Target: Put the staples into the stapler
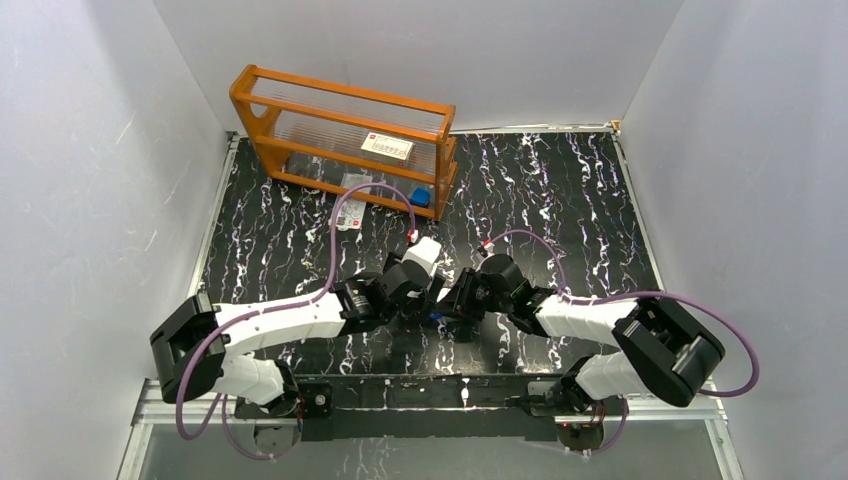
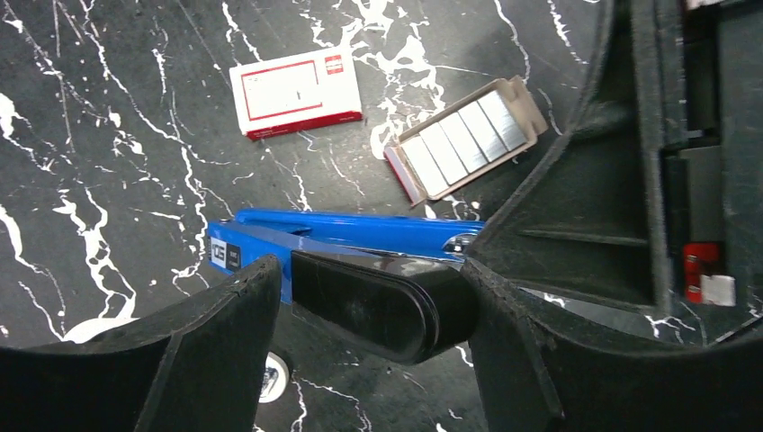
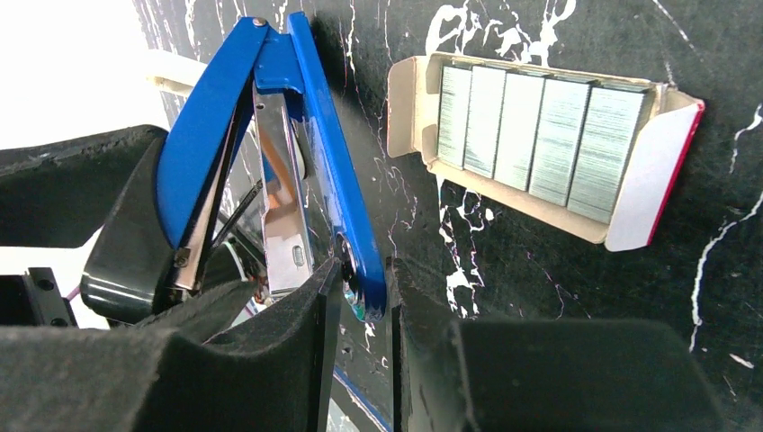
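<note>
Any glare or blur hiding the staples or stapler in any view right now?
Right wrist: top-left corner blown out white; staples and blue stapler are sharp. Left wrist: both sharp, faint sheen on the stapler's black end. Top external: even light, arms mostly hide the stapler.

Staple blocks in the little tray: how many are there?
5 staple blocks, side by side in one row in the open pale tray, which lies beside the blue stapler. More could be hidden underneath.

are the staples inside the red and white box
No, the staples lie in an open pale tray, apart from the box.
</note>
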Motion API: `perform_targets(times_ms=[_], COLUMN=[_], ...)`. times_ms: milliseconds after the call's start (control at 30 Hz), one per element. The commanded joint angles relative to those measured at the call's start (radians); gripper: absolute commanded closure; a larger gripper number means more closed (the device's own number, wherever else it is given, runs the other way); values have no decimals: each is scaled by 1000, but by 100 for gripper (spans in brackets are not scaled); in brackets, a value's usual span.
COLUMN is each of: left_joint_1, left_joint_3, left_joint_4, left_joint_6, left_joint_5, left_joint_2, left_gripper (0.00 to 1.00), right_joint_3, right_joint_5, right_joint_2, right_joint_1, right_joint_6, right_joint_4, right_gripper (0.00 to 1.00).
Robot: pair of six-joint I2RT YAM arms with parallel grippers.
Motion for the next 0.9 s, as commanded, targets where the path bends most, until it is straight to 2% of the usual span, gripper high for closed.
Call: perform_targets(times_ms=[0,233,567,733,867], left_joint_1=[-5,-5,-5,-4,-1], left_joint_3=[8,-23,-70,-58,-22], left_joint_4=[28,43,170,144,56], left_joint_6=[-36,-53,-61,-80,-137], left_joint_5=[23,40,195,163,35], left_joint_2=[-58,-85,-197,-200,-204], left_gripper=[30,25,12,12,12], right_joint_3=[19,14,1,-14,13], right_joint_5=[-7,-16,-42,-55,-41], right_joint_2=[10,20,35,30,-50], right_joint_1=[4,3,2,4,3], right_joint_6=[-12,-11,-35,-44,-179], right_joint_4=[50,58,38,25,-44], right_gripper=[68,68,63,62,60])
